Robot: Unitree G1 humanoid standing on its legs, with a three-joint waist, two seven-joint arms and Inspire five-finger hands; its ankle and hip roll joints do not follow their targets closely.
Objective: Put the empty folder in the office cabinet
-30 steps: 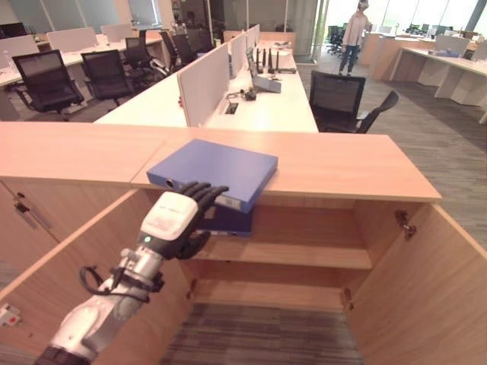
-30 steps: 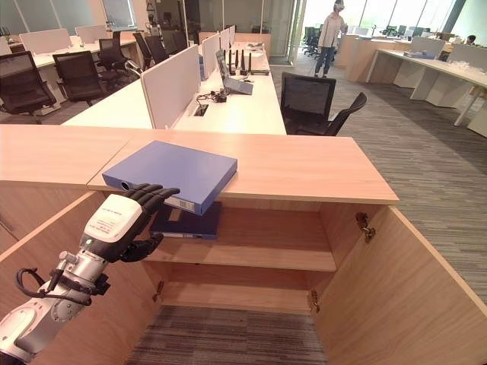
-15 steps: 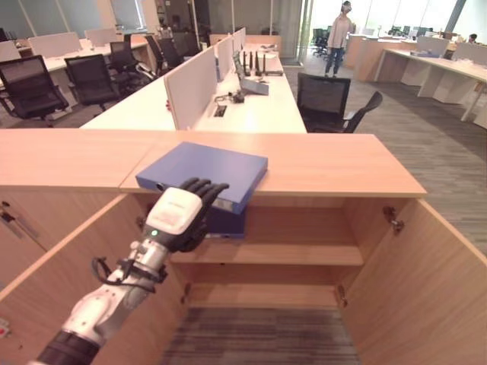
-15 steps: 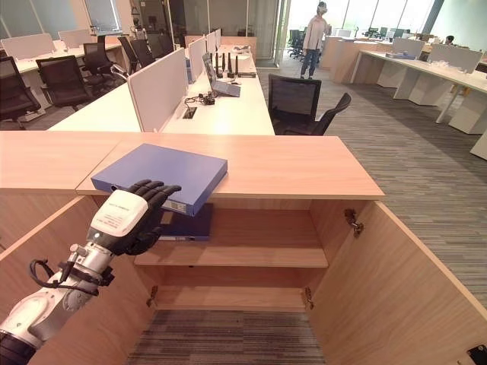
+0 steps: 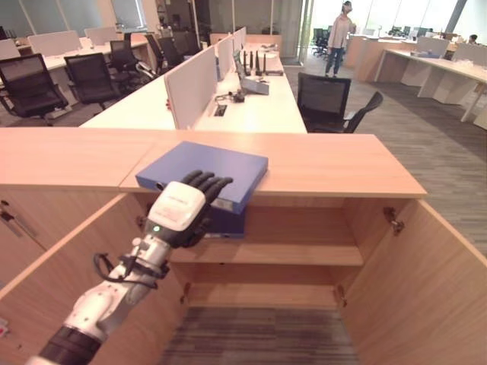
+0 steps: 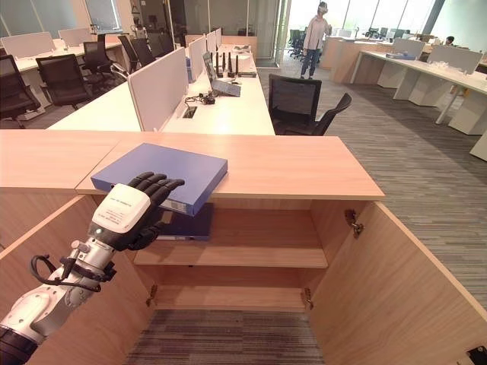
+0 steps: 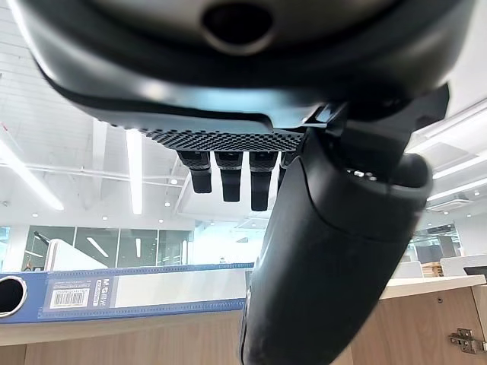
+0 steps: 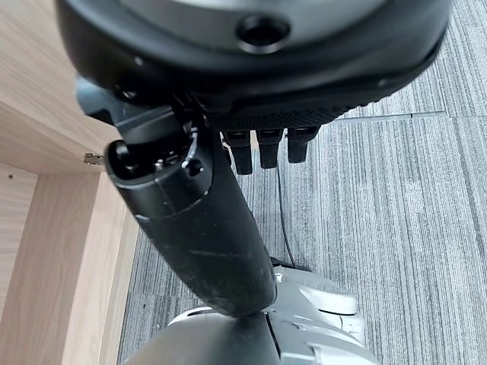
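A blue folder [image 5: 205, 169] lies flat on the wooden cabinet top [image 5: 335, 163], its labelled spine [image 7: 114, 293] facing me at the front edge. My left hand [image 5: 179, 213] is raised in front of that spine, open, with its fingertips [image 5: 207, 182] over the folder's near edge; whether they touch it I cannot tell. Below, a darker blue folder [image 5: 228, 222] lies on the cabinet's upper shelf [image 5: 289, 255]. My right hand [image 8: 190, 220] hangs open over the grey carpet, holding nothing.
Both cabinet doors stand open: the right door [image 5: 426, 289] and the left door [image 5: 46, 296] flank the opening. A lower shelf [image 5: 259, 293] sits beneath. Behind the cabinet are desks and a black office chair [image 5: 327, 99]; a person [image 5: 338, 26] stands far back.
My left hand has risen a little, bringing its fingers from the folder's front face up over its near edge. The folder has not moved.
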